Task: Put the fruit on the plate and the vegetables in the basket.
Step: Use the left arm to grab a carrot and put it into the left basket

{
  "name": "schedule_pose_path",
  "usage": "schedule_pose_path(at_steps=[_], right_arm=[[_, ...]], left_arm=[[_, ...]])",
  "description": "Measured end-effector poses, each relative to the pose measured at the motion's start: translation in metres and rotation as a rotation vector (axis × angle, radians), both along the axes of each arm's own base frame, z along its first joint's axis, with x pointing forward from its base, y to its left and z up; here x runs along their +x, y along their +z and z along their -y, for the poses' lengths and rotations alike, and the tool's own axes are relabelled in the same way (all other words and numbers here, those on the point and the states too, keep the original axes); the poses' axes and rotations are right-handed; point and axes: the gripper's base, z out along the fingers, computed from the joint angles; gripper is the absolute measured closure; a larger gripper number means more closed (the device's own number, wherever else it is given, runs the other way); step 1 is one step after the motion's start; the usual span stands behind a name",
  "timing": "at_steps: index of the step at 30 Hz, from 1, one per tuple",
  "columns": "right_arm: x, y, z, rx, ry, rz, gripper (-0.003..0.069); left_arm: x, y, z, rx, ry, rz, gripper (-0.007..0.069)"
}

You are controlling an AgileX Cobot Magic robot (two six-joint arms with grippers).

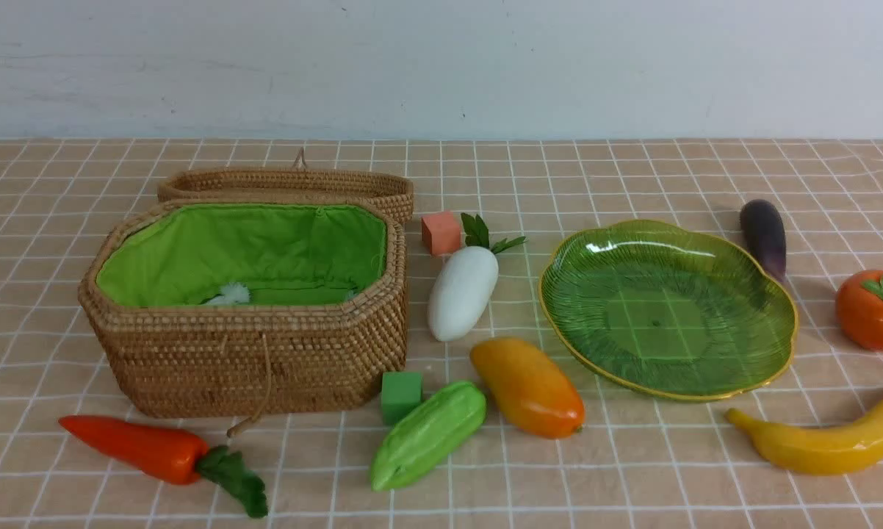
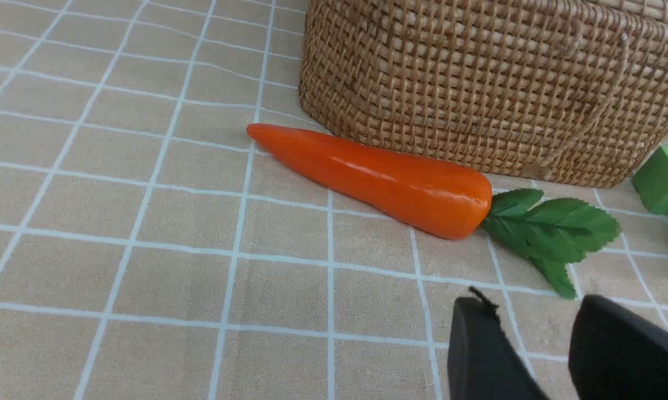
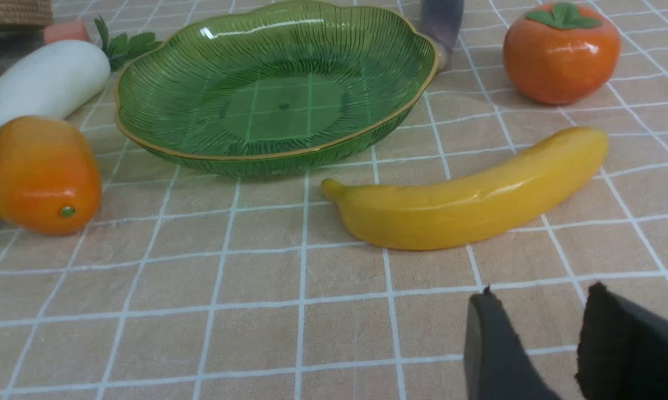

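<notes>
1. Basket: wicker, standing on the left half of the checked tablecloth. Its lid is swung open to the far side, baring the green lining. All four vegetables lie outside it.
2. Carrot: flat on the cloth just beside the basket's near wall, with its tip to the left and its leaves to the right.
3. Gourd: lies slantwise off the basket's near-right corner, with a green cube just beside it.
4. Radish: lies between basket and plate with its leaves toward the far side. An orange cube sits just left of the leaves.
5. Eggplant: lies at the plate's far-right rim.
6. Plate: green glass with a gold edge, right of centre. All three fruits lie outside it.
7. Mango: lies just beside the plate's near-left rim, between gourd and plate.
8. Banana: lies near-right of the plate, close to its rim.
9. Persimmon: sits upright to the right of the plate and near the eggplant.
10. Left gripper: its fingers are parted and hold nothing. It is near the carrot's leaves but clear of them.
11. Right gripper: its fingers are parted and hold nothing. It is near the banana but clear of it.
</notes>
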Motion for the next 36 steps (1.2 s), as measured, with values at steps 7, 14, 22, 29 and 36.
schedule_pose_path(at_steps=[7, 14, 22, 29, 36], right_arm=[[0.000, 0.000, 0.000, 0.000, 0.000, 0.000, 0.0417], [0.000, 0.000, 0.000, 0.000, 0.000, 0.000, 0.0417], [0.000, 0.000, 0.000, 0.000, 0.000, 0.000, 0.0417], [0.000, 0.000, 0.000, 0.000, 0.000, -0.001, 0.0417], [0.000, 0.000, 0.000, 0.000, 0.000, -0.001, 0.0417]], left_arm=[[0.000, 0.000, 0.000, 0.000, 0.000, 0.000, 0.0386], [0.000, 0.000, 0.000, 0.000, 0.000, 0.000, 0.0386], [0.000, 0.000, 0.000, 0.000, 0.000, 0.000, 0.0386], [0.001, 0.001, -0.006, 0.265, -0.014, 0.030, 0.0386], [0.004, 0.020, 0.000, -0.176, 0.040, 0.212, 0.0386]])
